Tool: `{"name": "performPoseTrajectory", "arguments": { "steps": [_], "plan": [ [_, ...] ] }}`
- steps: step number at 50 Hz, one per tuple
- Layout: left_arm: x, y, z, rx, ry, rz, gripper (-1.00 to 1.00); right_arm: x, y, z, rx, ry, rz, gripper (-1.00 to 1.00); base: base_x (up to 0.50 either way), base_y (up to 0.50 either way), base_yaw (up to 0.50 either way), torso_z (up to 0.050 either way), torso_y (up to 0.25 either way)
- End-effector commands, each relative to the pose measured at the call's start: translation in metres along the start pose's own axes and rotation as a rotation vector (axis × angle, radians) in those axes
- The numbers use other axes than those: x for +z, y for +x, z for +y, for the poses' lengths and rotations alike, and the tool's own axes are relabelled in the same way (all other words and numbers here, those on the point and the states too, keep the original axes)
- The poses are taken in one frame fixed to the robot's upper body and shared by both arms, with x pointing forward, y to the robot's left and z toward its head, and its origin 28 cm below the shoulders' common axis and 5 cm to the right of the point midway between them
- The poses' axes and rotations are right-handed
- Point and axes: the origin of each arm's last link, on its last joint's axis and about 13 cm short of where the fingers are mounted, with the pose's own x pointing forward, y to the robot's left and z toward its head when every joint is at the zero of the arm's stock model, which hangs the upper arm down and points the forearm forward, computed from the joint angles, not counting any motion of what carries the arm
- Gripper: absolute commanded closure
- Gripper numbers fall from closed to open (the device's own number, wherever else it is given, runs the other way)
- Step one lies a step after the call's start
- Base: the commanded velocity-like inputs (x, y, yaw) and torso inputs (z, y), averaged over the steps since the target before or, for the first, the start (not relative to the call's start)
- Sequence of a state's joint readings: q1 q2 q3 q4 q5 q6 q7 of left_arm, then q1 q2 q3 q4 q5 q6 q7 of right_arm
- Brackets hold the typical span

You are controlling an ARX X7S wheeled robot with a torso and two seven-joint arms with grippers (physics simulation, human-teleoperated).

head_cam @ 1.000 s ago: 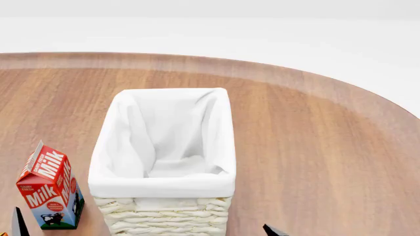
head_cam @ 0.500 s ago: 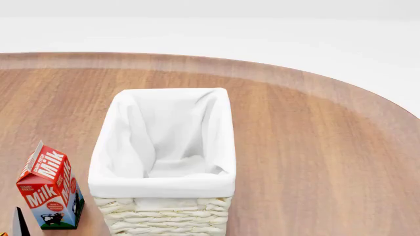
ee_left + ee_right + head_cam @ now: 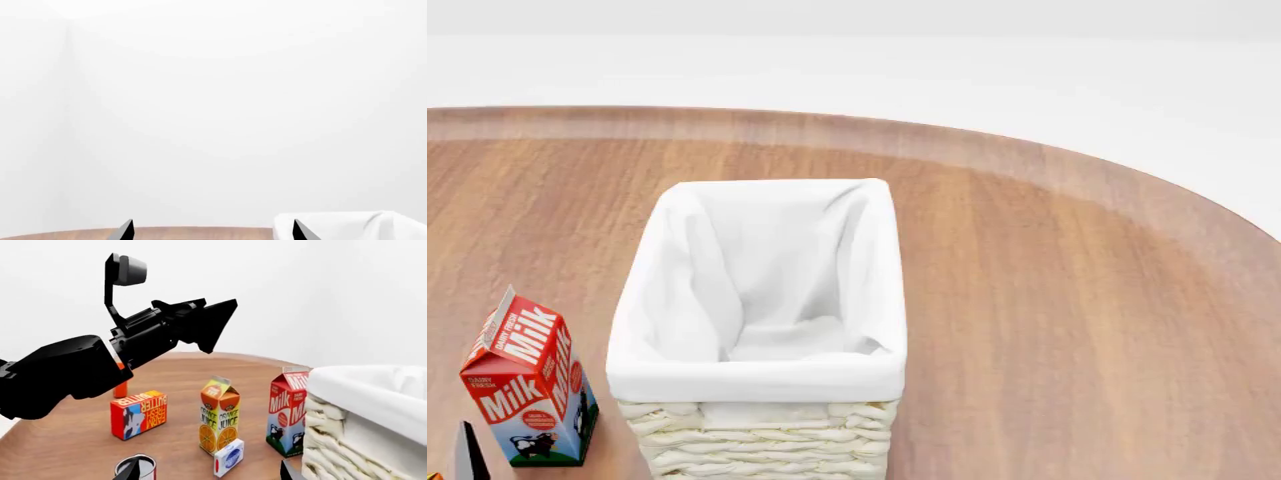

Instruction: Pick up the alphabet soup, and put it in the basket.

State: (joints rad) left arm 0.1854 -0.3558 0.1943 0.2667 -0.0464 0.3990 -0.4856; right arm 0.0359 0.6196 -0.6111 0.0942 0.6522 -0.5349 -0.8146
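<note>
Gone from head view's lower edge since a second ago: right gripper [image 3: 208,472] tip. Left gripper [image 3: 211,231] and right both spread wide, holding nothing. Soup can [image 3: 143,464] standing on table [image 3: 1068,300] by right fingertip, apart from basket [image 3: 761,375].

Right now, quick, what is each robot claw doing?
Left claw: open, holding nothing; its two black tips stand apart over the brown wooden table.
Right claw: open, holding nothing; only its two tips show.
</note>
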Motion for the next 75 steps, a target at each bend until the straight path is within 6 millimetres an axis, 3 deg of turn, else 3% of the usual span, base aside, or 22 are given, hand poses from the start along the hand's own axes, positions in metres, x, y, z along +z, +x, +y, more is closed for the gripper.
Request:
{"name": "performPoseTrajectory", "arguments": {
  "steps": [1,9,75],
  "plan": [
    [0.000,0.000,0.000,-0.001,0.000,0.000,-1.00,-0.004,0.001,0.005,0.055,0.002,0.020,-1.00,0.00,0.00,0.00,0.000,0.000],
    [0.001,0.000,-0.001,-0.004,0.001,-0.001,-1.00,-0.005,0.001,0.014,0.101,0.001,0.033,-1.00,0.00,0.00,0.00,0.000,0.000],
    [0.001,-0.001,-0.002,-0.013,0.003,-0.005,-1.00,-0.039,0.017,0.018,0.172,-0.008,0.183,-1.00,0.00,0.00,0.00,0.000,0.000]
  ]
}}
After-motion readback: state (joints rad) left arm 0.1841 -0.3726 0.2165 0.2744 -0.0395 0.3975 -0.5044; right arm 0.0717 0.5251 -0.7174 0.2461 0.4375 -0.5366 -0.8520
